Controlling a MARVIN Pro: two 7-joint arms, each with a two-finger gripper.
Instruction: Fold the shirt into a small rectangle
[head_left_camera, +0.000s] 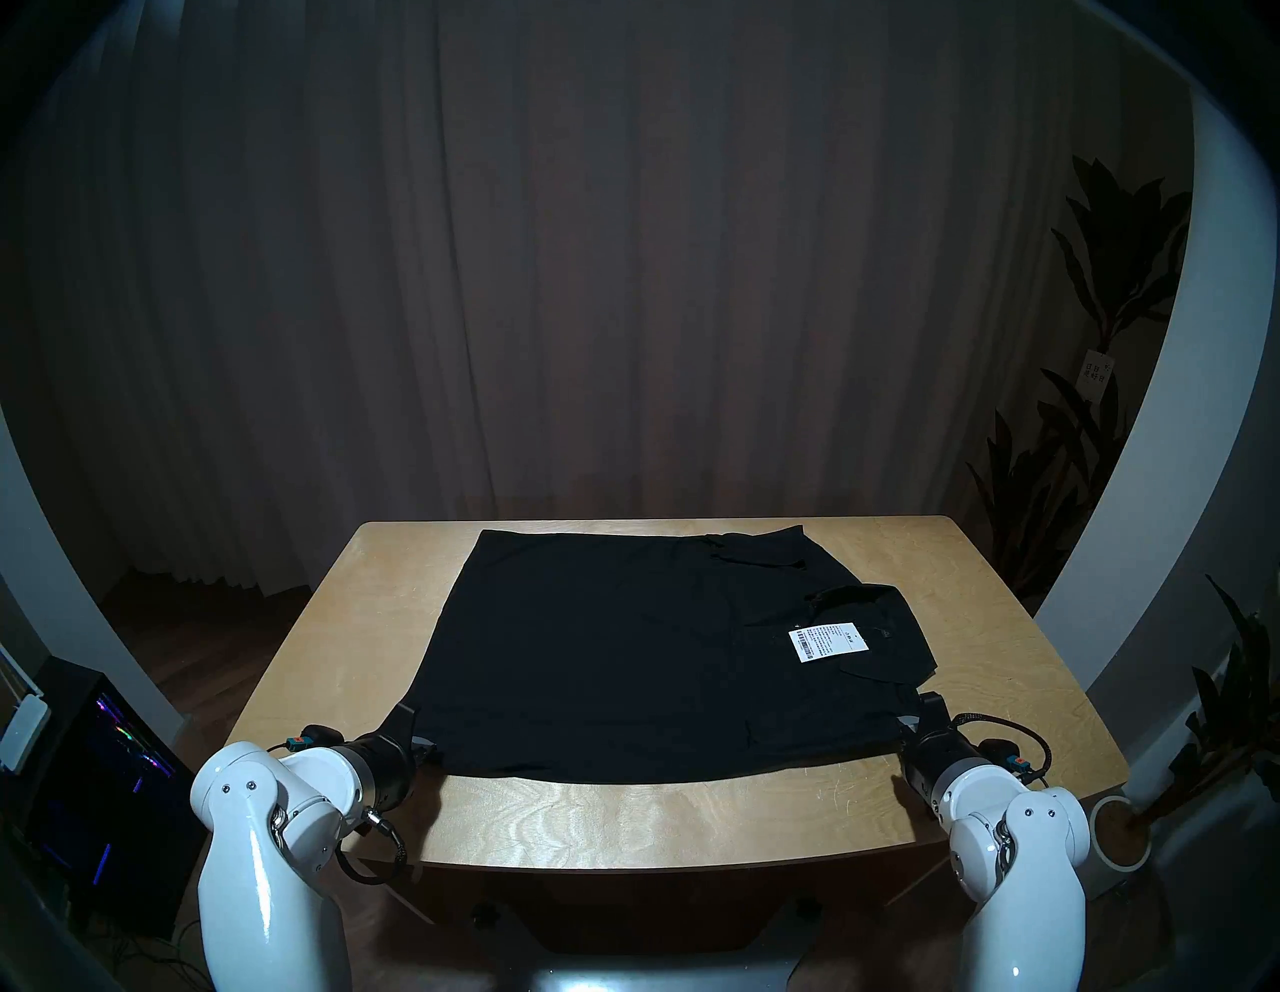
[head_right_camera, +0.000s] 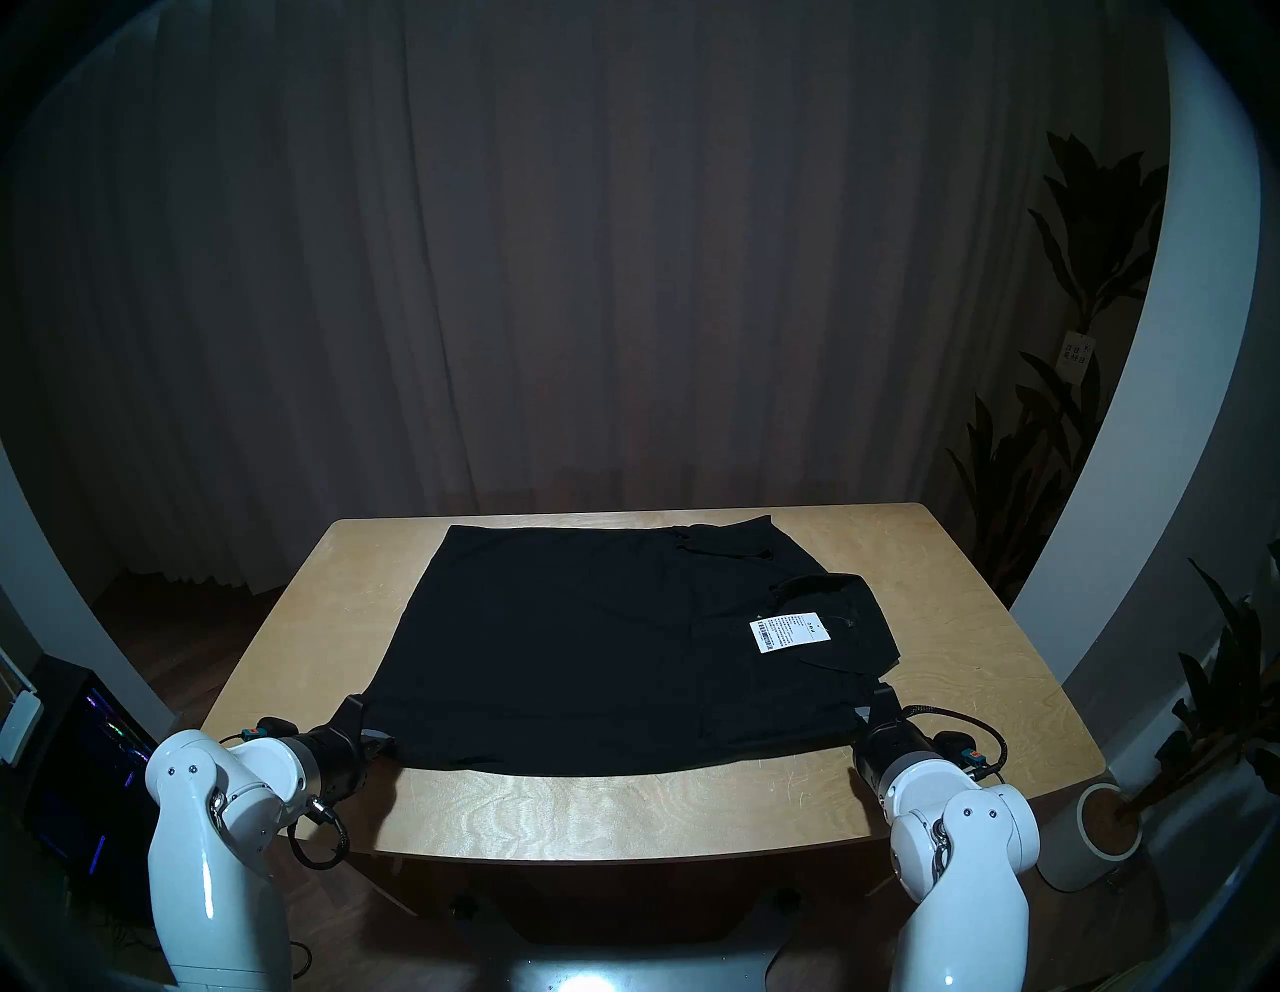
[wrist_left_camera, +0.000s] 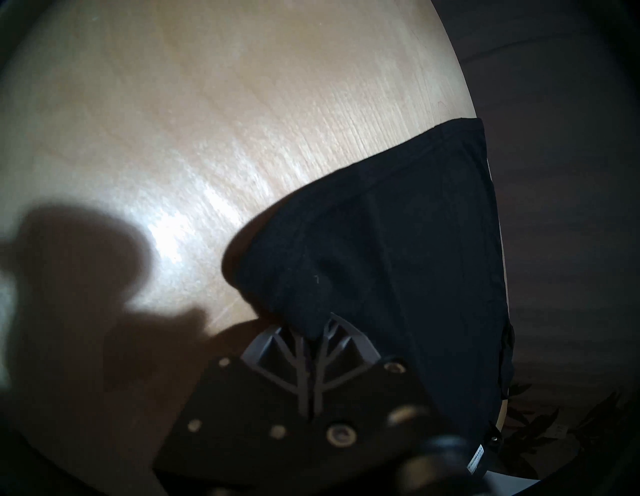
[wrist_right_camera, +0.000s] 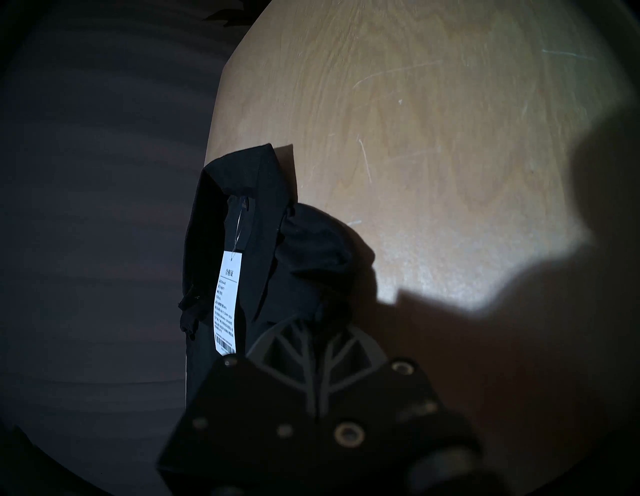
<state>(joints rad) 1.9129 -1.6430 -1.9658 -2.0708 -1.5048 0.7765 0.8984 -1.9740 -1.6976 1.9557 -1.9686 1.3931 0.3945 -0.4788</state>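
Lying flat on a light wooden table (head_left_camera: 692, 817), the black shirt (head_left_camera: 623, 644) covers the middle of the tabletop, its collar (head_left_camera: 873, 623) toward the robot's right and a white barcode tag (head_left_camera: 828, 643) resting on the cloth just beside that collar. One sleeve (head_left_camera: 755, 551) is folded over the body of the garment near the far edge. At the near left corner of the cloth, the left gripper (head_left_camera: 409, 724) has its two fingers pressed together on the fabric; in the left wrist view the ribbed grey fingers (wrist_left_camera: 294, 360) meet at their tips with a pinch of black cloth (wrist_left_camera: 381, 259) caught between them, and the corner is raised slightly off the wood. At the near right corner, close below the collar, the right gripper (head_left_camera: 925, 710) is likewise closed; the right wrist view shows its fingers (wrist_right_camera: 332, 360) drawn together at the bunched edge of the shirt (wrist_right_camera: 304, 249), the tag (wrist_right_camera: 227, 304) hanging just to one side (whether cloth is truly caught between these tips cannot be told, since all is dark there). Both white arms reach in from the near edge of the table, one at either end of the garment's near hem. A brown curtain (head_left_camera: 623, 277) hangs behind the table, and a potted plant (head_left_camera: 1108, 291) stands at the right.
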